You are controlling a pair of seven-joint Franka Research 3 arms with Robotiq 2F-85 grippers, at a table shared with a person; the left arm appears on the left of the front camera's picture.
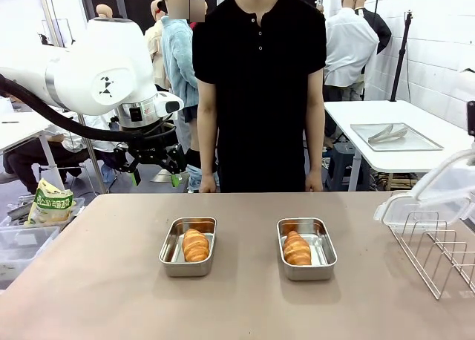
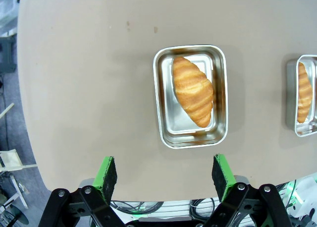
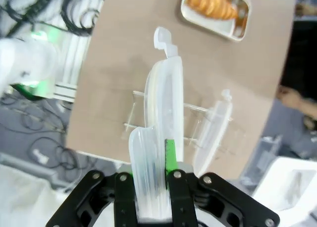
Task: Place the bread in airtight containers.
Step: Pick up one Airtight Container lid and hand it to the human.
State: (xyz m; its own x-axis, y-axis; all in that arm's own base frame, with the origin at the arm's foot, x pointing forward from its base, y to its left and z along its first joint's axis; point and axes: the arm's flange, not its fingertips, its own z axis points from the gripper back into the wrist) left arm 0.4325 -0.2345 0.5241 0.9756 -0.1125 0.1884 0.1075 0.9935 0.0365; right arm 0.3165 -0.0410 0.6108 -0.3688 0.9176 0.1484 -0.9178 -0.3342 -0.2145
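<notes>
**Q:** What does each pincer hold?

**A:** My left pincer (image 2: 165,175) stands wide open and empty, with its green pads (image 2: 107,172) well apart. It hangs above the left part of the counter (image 1: 96,280). My right pincer (image 3: 153,167) is clamped on a clear lid (image 3: 166,98), which it holds on edge above the wire rack (image 1: 438,255) at the counter's right edge. A second lid (image 3: 215,130) stands upright in that rack.

**Q:** Where is the bread?

**A:** Each piece lies in its own steel tub. The two tubs sit side by side but apart in the middle of the counter, and both are uncovered. The left croissant (image 1: 196,245) lies slantwise in the left tub (image 1: 185,270), and the right croissant (image 1: 297,248) lies likewise in the right tub (image 1: 310,273).

**Q:** Who else is at the counter?

**A:** A person (image 1: 260,87) in a black shirt stands at the far edge, with both arms hanging down.
</notes>
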